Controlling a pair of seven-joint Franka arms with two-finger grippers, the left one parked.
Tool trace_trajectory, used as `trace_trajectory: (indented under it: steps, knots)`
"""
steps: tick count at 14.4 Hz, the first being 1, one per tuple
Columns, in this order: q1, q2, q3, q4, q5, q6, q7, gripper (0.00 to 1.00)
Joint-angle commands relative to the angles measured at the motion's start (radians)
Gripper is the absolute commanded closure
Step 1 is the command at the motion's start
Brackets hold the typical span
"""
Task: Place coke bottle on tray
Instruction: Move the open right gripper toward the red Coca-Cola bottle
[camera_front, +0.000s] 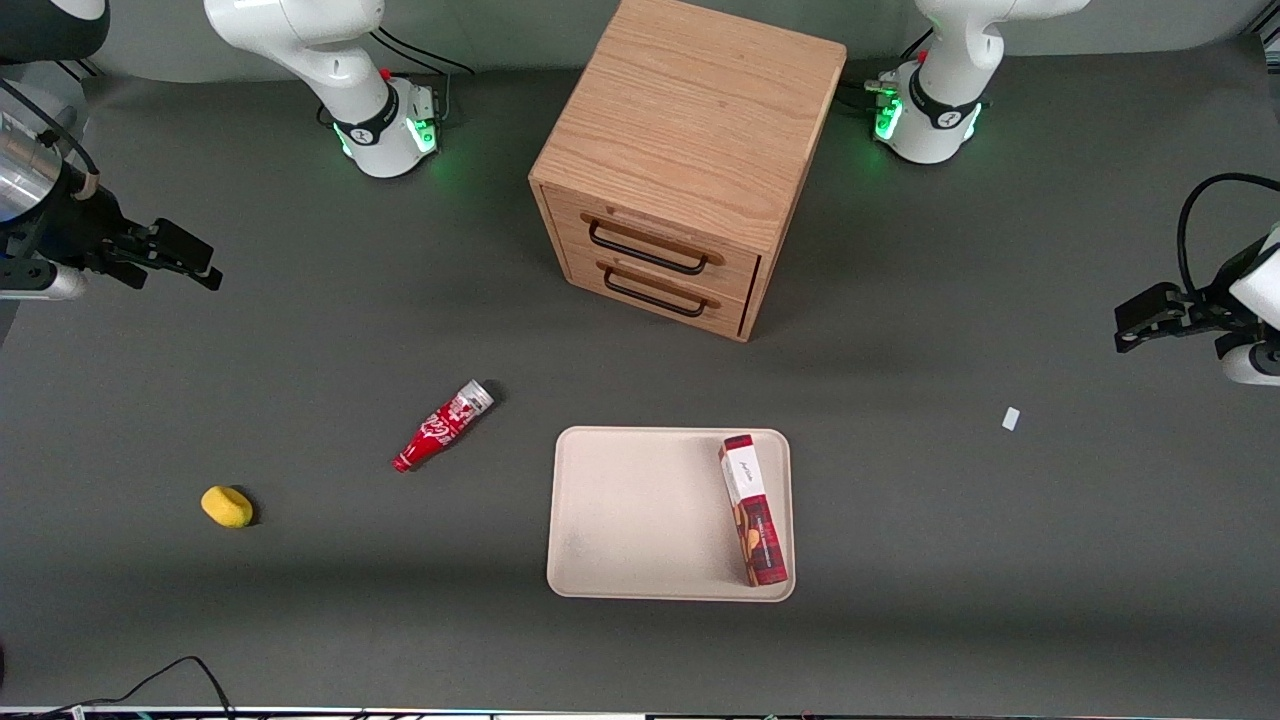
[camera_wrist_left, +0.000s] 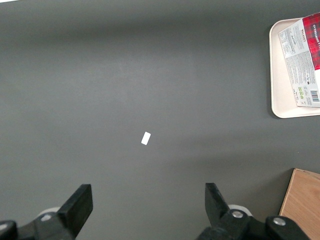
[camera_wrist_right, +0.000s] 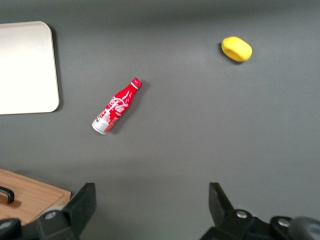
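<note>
On the gray table (camera_front: 300, 620) the coke bottle (camera_front: 443, 425) lies flat on its side, near the tray (camera_front: 640, 515) but not on it. A red box (camera_front: 753, 510) rests along one tray edge, leaving room. The gripper (camera_front: 185, 262) hangs wide open and holds nothing, well apart from the bottle, toward the working arm's end.

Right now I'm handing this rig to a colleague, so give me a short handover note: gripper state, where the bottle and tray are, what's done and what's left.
Gripper: open, empty, raised above the table at the working arm's end, well clear of the bottle.
Coke bottle: lying on its side on the table, beside the tray, not touching it.
Tray: flat on the table in front of the wooden drawer cabinet; a red-and-white box lies in it along one edge, the remainder bare.
Done: nothing yet.
Left: reach the bottle, grasp it, carry it to the tray's bare area, release.
</note>
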Motion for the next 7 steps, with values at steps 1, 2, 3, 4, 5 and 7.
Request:
trace_trajectory:
  steps: [1,2,3,4,5,7]
  knots:
    - [0.010,0.038,0.004,0.066,-0.054,-0.062,-0.011,0.00]
    - [0.010,0.043,0.007,0.067,-0.054,-0.067,-0.005,0.00]
    - [0.010,0.045,0.009,0.067,-0.056,-0.067,0.012,0.00]
    - [0.010,0.045,0.012,0.063,-0.056,-0.068,0.052,0.00]
    - [0.010,0.046,0.017,0.058,-0.054,-0.073,0.083,0.00]
    - [0.013,0.077,0.049,0.063,-0.044,-0.067,0.089,0.00]
